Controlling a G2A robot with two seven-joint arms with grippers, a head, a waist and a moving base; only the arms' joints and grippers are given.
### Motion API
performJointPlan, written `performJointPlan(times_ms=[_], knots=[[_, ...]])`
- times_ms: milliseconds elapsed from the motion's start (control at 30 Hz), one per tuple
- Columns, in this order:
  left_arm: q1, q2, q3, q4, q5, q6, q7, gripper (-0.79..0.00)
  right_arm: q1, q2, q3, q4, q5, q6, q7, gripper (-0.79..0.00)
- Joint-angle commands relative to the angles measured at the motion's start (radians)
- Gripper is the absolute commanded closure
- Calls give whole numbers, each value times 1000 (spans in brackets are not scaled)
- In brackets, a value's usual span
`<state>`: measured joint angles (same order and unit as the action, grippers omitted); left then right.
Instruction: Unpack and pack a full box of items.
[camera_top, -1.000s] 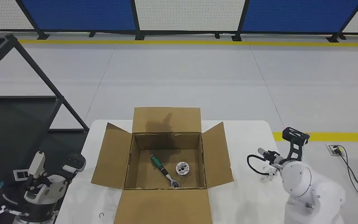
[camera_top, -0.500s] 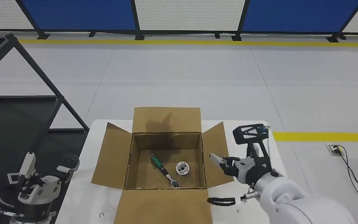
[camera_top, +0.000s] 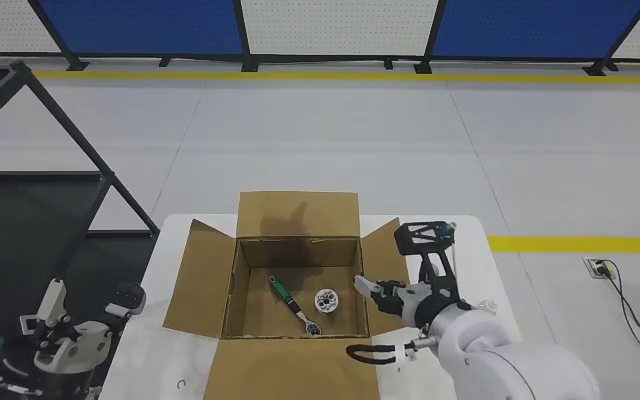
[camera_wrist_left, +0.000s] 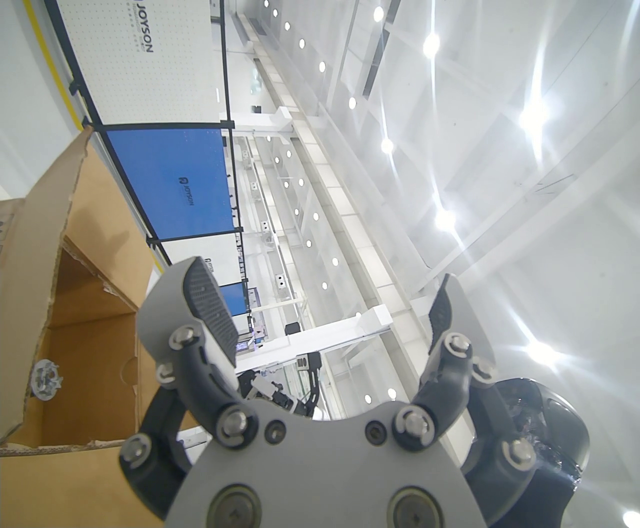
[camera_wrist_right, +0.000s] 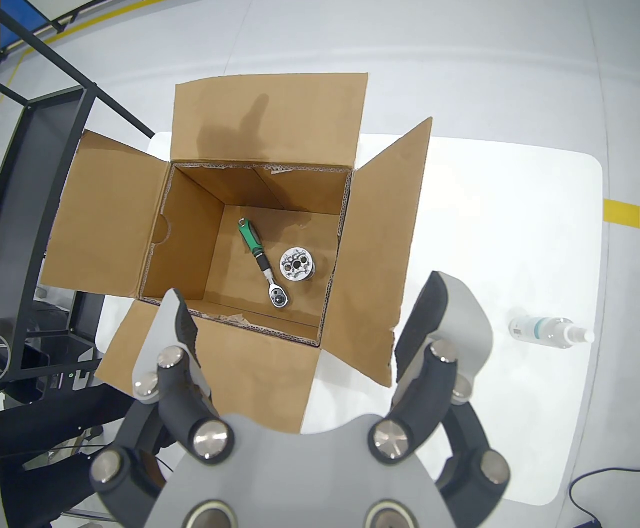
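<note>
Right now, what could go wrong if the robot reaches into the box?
The right arm's open fingers hang near the brown cardboard box's raised side flap and might snag it going in. The green-handled ratchet wrench lies close beside the round silver metal part, so a grab might knock one.

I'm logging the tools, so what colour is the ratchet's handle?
Green with black; the ratchet shows best in the right wrist view.
</note>
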<state>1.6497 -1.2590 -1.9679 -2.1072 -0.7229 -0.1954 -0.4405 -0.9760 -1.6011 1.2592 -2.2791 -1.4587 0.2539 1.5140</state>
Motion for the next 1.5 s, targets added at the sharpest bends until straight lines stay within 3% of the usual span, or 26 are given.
performJointPlan(times_ms=[0,133,433,733,967,1467], knots=[[0,0,0,0,0,0,0,-785,-12,1,-32,35,31,-57,-43,-785],[0,0,0,0,0,0,0,-785,81,-5,-131,191,56,-147,-28,-785],[0,0,0,0,0,0,0,-785,394,-51,-298,707,127,-190,21,-785],[0,0,0,0,0,0,0,-785,490,-72,-342,1009,233,-339,-88,-785],[0,0,0,0,0,0,0,-785,518,-84,-351,1181,240,-290,-165,-785],[0,0,0,0,0,0,0,-785,512,-86,-355,1237,230,-278,-197,-785]])
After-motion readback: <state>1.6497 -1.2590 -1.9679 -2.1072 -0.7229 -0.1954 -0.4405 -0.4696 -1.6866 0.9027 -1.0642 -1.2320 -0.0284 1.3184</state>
